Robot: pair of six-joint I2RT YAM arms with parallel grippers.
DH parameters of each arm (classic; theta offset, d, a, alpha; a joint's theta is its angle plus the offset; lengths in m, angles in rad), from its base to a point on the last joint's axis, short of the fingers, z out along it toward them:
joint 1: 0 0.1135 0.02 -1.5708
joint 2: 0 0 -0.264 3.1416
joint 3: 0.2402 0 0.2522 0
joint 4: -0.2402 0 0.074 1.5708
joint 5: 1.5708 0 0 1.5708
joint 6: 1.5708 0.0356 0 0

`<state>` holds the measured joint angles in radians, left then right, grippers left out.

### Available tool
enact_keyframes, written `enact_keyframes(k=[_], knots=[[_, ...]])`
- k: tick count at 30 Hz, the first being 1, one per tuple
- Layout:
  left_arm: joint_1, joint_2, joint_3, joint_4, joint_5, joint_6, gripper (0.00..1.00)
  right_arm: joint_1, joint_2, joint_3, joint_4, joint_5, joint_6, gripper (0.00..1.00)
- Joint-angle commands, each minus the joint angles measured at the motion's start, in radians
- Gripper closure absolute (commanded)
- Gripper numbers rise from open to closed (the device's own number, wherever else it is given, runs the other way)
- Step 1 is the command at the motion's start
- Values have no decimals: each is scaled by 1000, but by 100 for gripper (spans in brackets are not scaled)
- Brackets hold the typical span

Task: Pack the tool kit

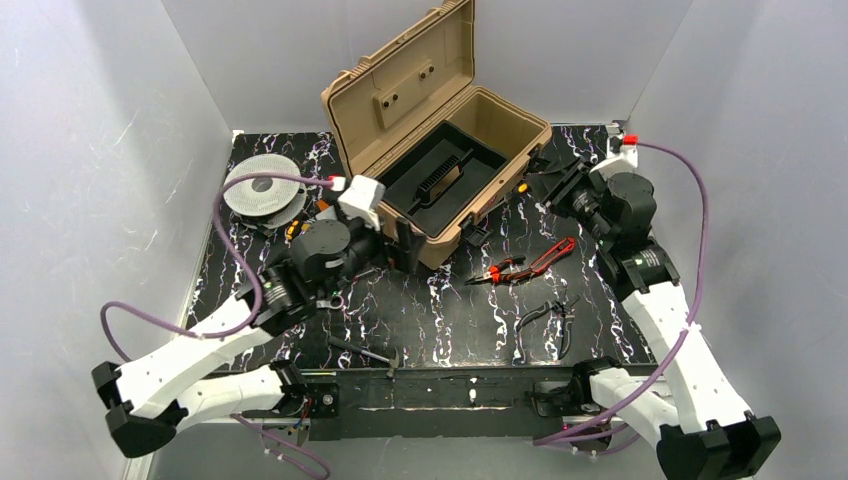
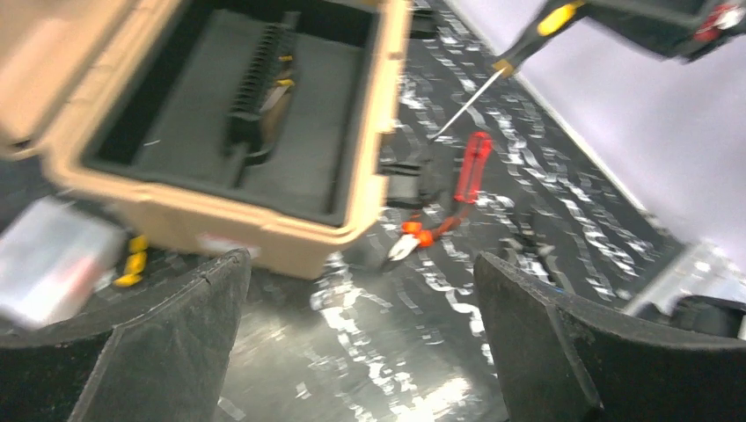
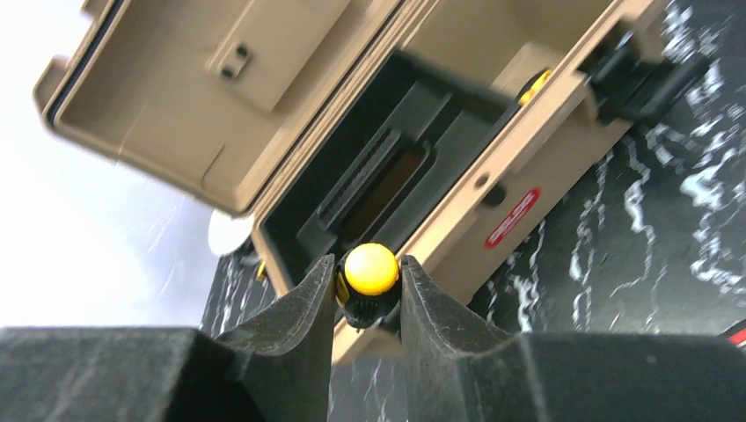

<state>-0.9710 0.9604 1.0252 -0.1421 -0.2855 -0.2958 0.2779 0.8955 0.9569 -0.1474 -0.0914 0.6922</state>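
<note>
The tan toolbox (image 1: 497, 118) stands open at the back centre with its lid up, and the black inner tray (image 1: 437, 178) sits inside. It also shows in the left wrist view (image 2: 264, 237) and the right wrist view (image 3: 493, 189). My right gripper (image 1: 556, 187) is shut on a yellow-and-black screwdriver (image 3: 371, 269), held in the air just right of the box; the left wrist view shows its shaft (image 2: 466, 101). My left gripper (image 1: 404, 250) is open and empty at the box's front left corner. Red-handled pliers (image 1: 527, 262) lie on the table in front of the box and also show in the left wrist view (image 2: 459, 186).
Dark pliers (image 1: 548, 318) lie at the front right. A small dark tool (image 1: 366, 351) lies near the front edge. A grey round spool (image 1: 262, 188) sits at the back left. A small clear box (image 2: 53, 259) and a yellow-handled tool (image 2: 132, 261) lie left of the toolbox.
</note>
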Motion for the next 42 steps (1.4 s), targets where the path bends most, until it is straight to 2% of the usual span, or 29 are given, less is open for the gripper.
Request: enact_keyframes(k=[1, 4, 8, 14, 18, 22, 23, 24, 25, 26, 27, 28, 30, 34, 39, 42], knots=[[12, -83, 22, -274, -306, 29, 2, -3, 84, 102, 113, 202, -56, 99], [32, -118, 6, -365, -349, -9, 2, -7, 181, 198, 95, 188, -62, 99], [74, -124, -13, -473, -325, -77, 2, -8, 352, 387, -58, 120, -8, 99], [211, -136, -62, -531, -168, -150, 2, -9, 583, 578, -162, -125, 129, 99], [266, -144, -83, -539, -133, -168, 2, -9, 689, 618, -205, -233, 194, 99], [300, -135, -92, -545, -117, -175, 2, -9, 720, 562, -168, -264, 234, 99], [309, -132, -96, -542, -109, -178, 2, -9, 721, 546, -152, -264, 241, 96], [318, -129, -101, -539, -102, -181, 2, -10, 722, 538, -144, -263, 243, 87], [325, -125, -105, -536, -95, -186, 2, -10, 725, 536, -143, -261, 243, 70], [333, -123, -109, -533, -89, -189, 2, -9, 727, 537, -152, -257, 242, 47], [339, -121, -111, -530, -83, -191, 2, -9, 728, 540, -161, -251, 244, 33], [346, -120, -116, -525, -80, -194, 2, -9, 728, 544, -171, -241, 244, 28], [357, -120, -122, -524, -80, -199, 2, -11, 723, 549, -184, -221, 239, 23], [384, -123, -126, -534, -100, -215, 2, -21, 695, 543, -207, -177, 228, 18], [446, -115, -126, -547, -125, -266, 2, -26, 606, 487, -194, -146, 168, 18], [493, -87, -116, -544, -122, -296, 2, -26, 533, 417, -138, -188, 111, 20]])
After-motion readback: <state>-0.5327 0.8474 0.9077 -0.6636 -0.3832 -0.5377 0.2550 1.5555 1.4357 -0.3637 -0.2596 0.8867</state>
